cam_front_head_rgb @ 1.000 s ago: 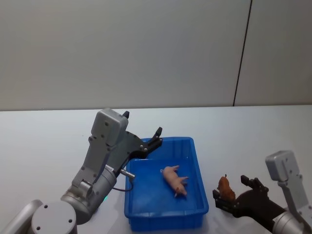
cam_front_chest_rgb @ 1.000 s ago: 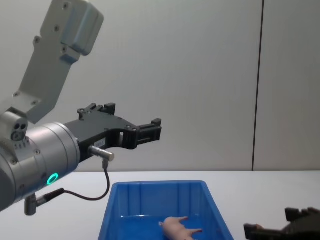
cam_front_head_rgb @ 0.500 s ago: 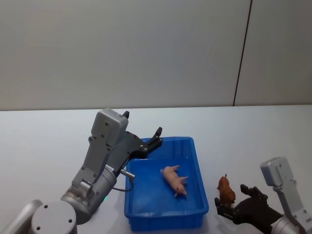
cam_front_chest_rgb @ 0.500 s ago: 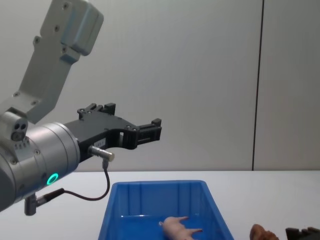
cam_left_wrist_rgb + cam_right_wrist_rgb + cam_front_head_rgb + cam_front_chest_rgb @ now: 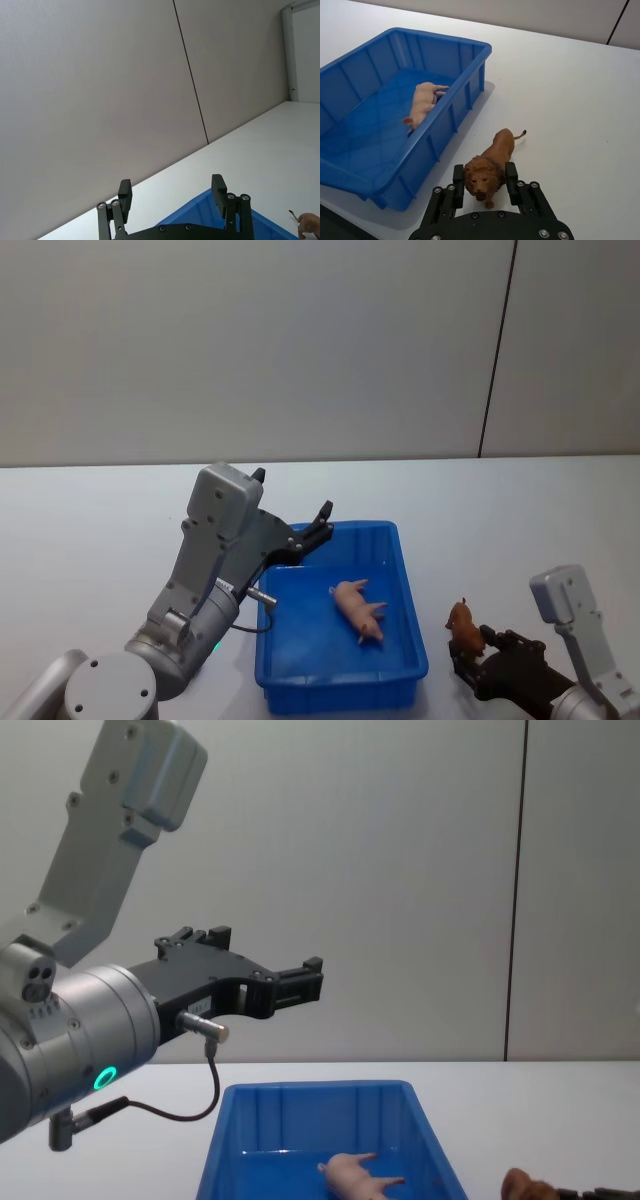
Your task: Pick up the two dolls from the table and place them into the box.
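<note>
The right pincer is sitting low over the tabletop, just beside the box on its right flank, and its two fingers are bracketing the head of the brown doll. They are drawn in narrow, with a pad lying against the mane on each side. From where I am standing it looks like a grip is taking hold, though the doll's feet are resting on the tabletop, so nothing is being lifted yet.

The pink doll is lying on its side inside the box, towards the right wall, so I would judge half the job done. The step in hand is the pick of the second animal. The next move calls for a straight lift clear of the thick rim, a short carry leftward over the blue wall, and a release above bare floor of the box, not on top of the pink doll. A hold on the head alone is looking a little precarious; the body may be swinging once it leaves the surface.

The left pincer is hanging idle in the air above the far left corner of the box, fingers spread wide and carrying nothing.

As for writing, I am finding no brand, label or lettering I can read anywhere; a small green light is glowing on the left arm.
</note>
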### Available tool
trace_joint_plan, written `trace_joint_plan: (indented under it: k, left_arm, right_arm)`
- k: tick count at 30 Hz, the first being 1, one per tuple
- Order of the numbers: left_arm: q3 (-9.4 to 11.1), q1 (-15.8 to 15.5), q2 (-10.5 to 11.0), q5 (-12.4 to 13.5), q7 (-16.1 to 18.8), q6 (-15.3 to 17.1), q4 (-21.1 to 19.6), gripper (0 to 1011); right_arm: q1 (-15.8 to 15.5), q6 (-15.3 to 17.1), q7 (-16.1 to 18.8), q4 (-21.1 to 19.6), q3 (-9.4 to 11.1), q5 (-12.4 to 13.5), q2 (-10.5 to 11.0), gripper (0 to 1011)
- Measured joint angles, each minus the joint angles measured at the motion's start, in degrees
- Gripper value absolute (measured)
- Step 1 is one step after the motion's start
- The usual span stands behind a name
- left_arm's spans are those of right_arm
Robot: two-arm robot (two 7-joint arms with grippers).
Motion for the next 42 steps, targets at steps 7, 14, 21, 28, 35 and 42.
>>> trace_joint_plan:
  k: [7,14,21,28,35,42]
  left_arm:
    - [0.0,0.0,0.0,0.0,0.0,0.0,0.0,1001]
    - [0.0,0.0,0.0,0.0,0.0,0.0,0.0,1001]
    - [0.0,0.0,0.0,0.0,0.0,0.0,0.0,1001]
    - [0.0,0.0,0.0,0.0,0.0,0.0,0.0,1001]
    - [0.0,0.0,0.0,0.0,0.0,0.0,0.0,1001]
    - [0.0,0.0,0.0,0.0,0.0,0.0,0.0,1001]
  right_arm:
    - [-0.1,-1.2,-1.0,-0.1,-0.2,-1.0,-0.1,428]
    - [-0.4,-3.3,-2.3,-1.5,-0.3,-2.8,-0.1,428]
    - [-0.4,-5.6,-3.4,-4.2,-0.3,-5.2,0.0,428]
    - [0.6,-6.8,-2.6,-6.4,-0.4,-6.5,-0.4,428]
    - [3.0,-6.7,1.1,-7.1,-0.9,-6.7,-1.8,428]
    - [6.0,-4.4,5.0,-5.5,-1.6,-5.9,-3.9,430]
